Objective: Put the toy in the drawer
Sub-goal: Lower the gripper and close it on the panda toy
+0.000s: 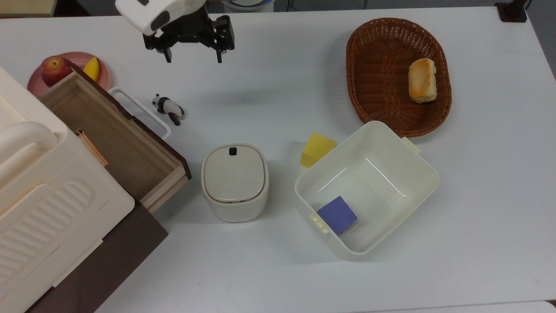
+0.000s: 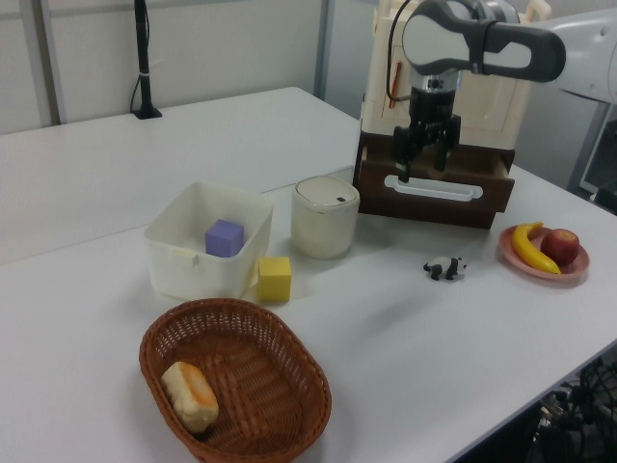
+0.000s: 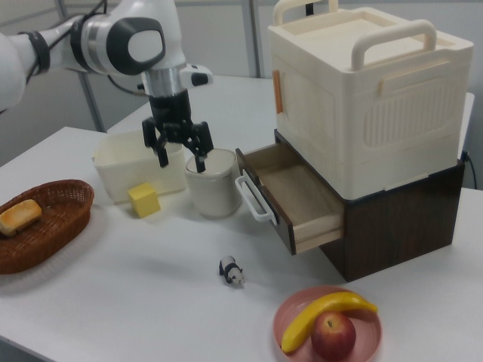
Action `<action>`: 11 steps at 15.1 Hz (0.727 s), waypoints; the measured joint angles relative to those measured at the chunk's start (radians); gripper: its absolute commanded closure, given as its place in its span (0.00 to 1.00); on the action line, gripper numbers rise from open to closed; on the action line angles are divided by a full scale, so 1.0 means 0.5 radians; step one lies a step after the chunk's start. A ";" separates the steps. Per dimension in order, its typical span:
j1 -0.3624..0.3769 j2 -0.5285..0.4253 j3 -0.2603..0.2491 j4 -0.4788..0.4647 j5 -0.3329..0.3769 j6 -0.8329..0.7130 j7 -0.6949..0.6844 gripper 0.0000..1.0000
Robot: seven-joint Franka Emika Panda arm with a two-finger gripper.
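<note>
The gripper (image 1: 192, 55) hangs in the air over bare table, its 2 fingers spread apart with nothing between them. The toy (image 1: 168, 108) stands on the table just beside the white handle (image 1: 139, 111) of the drawer (image 1: 114, 138), which is pulled out and open, with its floor bare as far as the top view shows.

What matters for the pickup is the offset. In the top view, the toy lies below the gripper and a little to the top view's left, towards the drawer front. In the right view the gripper (image 3: 179, 149) sits well above and behind the toy (image 3: 232, 271), so it needs a sideways shift as well as a long drop.

The toy's body runs on a slant in the top view, head to the upper left, rump to the lower right. The fingers look lined up roughly across the picture, though the wrist angle is hard to judge from here, so I'd guess some turn is needed to close across its narrow flanks.
</note>
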 measured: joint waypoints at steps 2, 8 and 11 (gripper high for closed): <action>-0.008 0.017 -0.003 -0.069 -0.066 0.018 -0.311 0.00; -0.022 0.063 -0.024 -0.408 -0.199 0.461 -0.857 0.01; -0.023 0.067 -0.024 -0.584 -0.292 0.655 -1.013 0.03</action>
